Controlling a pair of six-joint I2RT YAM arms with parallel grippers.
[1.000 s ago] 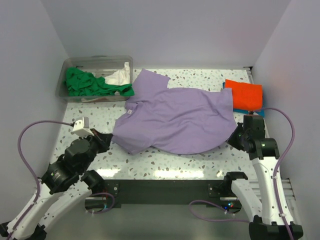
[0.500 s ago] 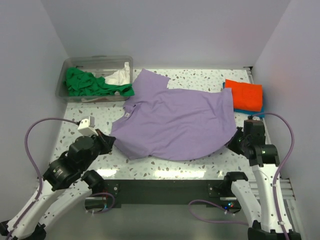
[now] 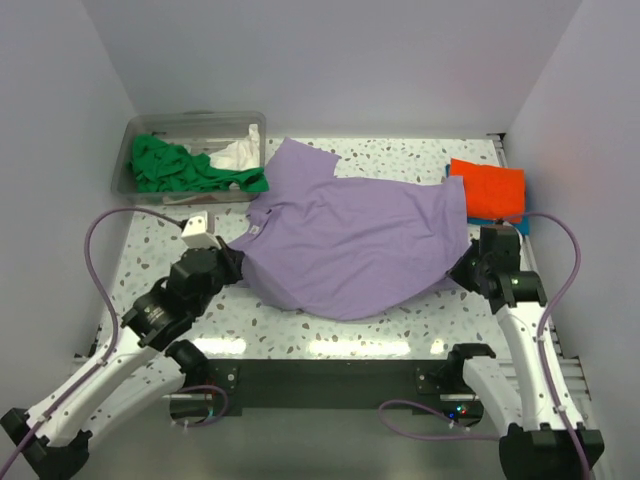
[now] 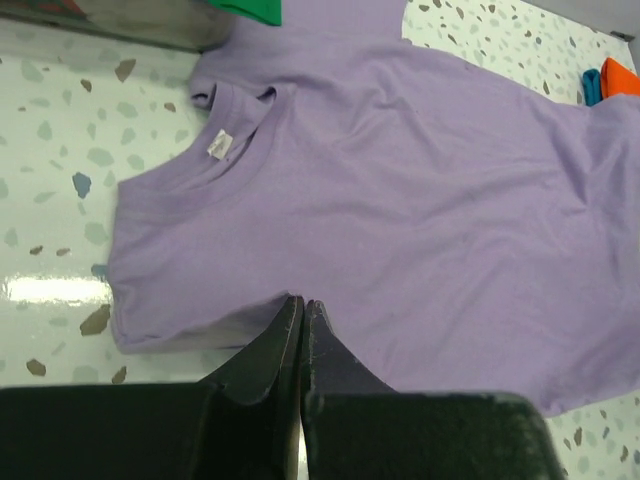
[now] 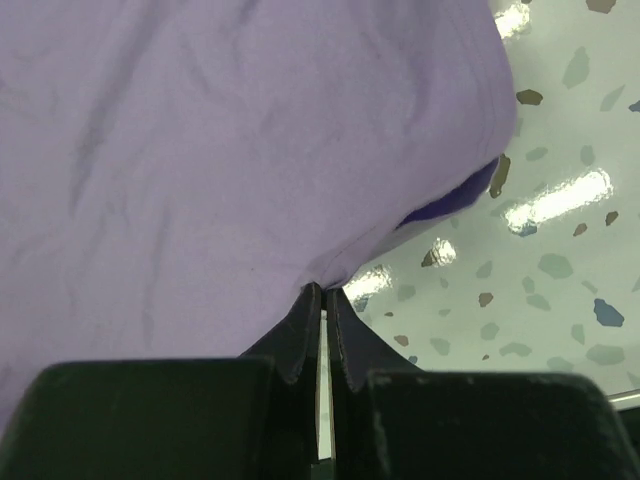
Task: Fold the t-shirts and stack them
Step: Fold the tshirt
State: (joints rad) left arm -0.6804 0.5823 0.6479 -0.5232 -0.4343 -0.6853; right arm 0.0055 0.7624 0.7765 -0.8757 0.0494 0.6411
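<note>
Left gripper (image 4: 303, 310) and right gripper (image 5: 322, 295) were each closed on the near edge of the soft lavender cloth t-shirt (image 3: 350, 240). Either thin hold could slip, skewing the fold.

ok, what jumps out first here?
A big purple shirt lies spread in the middle, pinched at its near edge by the shut left hand on one side and the shut right hand on the other. A folded orange shirt sits far right; a tub with a green shirt, far left.
</note>
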